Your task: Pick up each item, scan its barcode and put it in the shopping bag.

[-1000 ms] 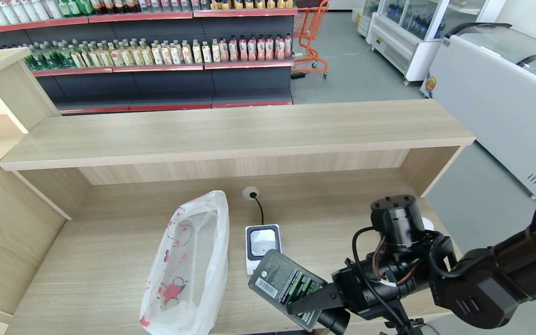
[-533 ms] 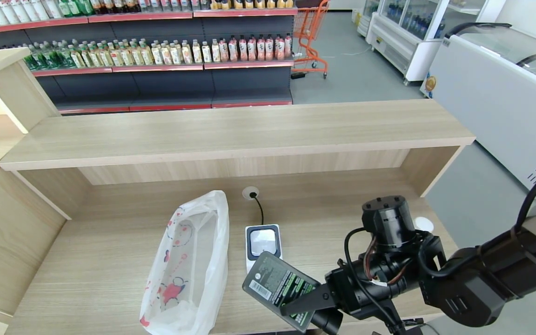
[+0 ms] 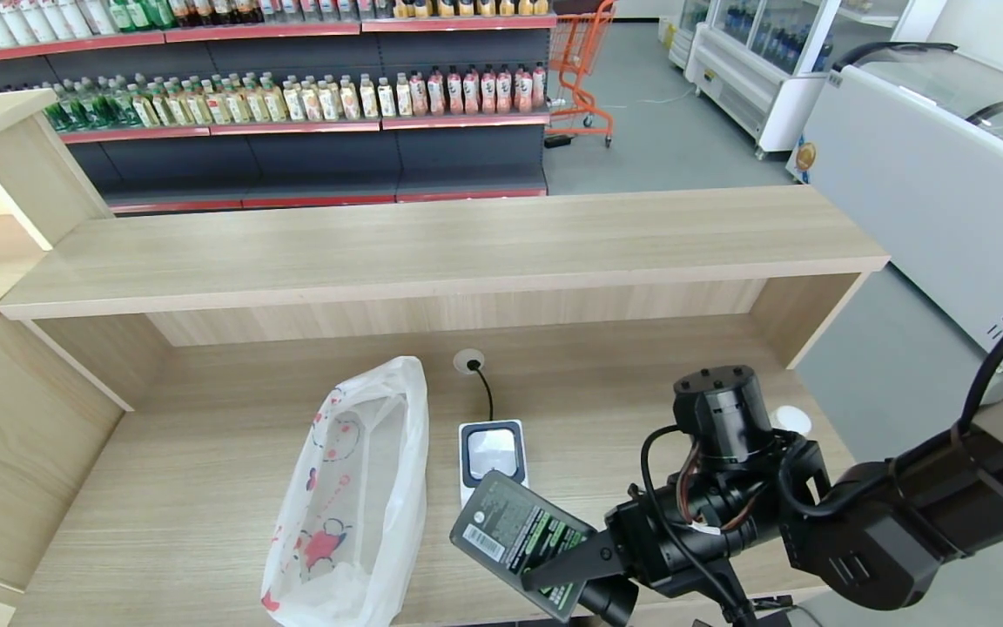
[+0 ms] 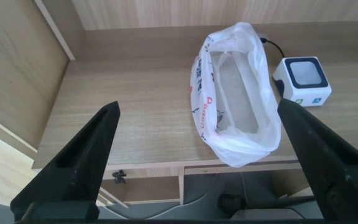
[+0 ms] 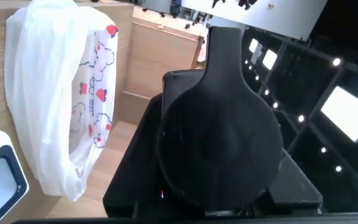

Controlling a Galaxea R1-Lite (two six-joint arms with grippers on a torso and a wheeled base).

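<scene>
**Checkout counter: bag on the left, scanner at the middle, packet in front**

On my lower counter [image 3: 188, 496] the shopping bag [image 3: 353, 505] lies just beside the scanner [image 3: 493, 455], on its left. The scanner's cable [image 3: 488, 394] runs back to a socket [image 3: 468, 360] in the counter behind it. My right gripper [image 3: 554, 579] holds a packet [image 3: 510, 533] over the counter's near edge, in front of the scanner and right of the bag. A raised ledge [image 3: 432, 248] spans the back of the counter. Beyond it stand shelves of bottles [image 3: 292, 96], with a cart [image 3: 584, 70] to their right and freezers [image 3: 928, 183] farther right.
</scene>
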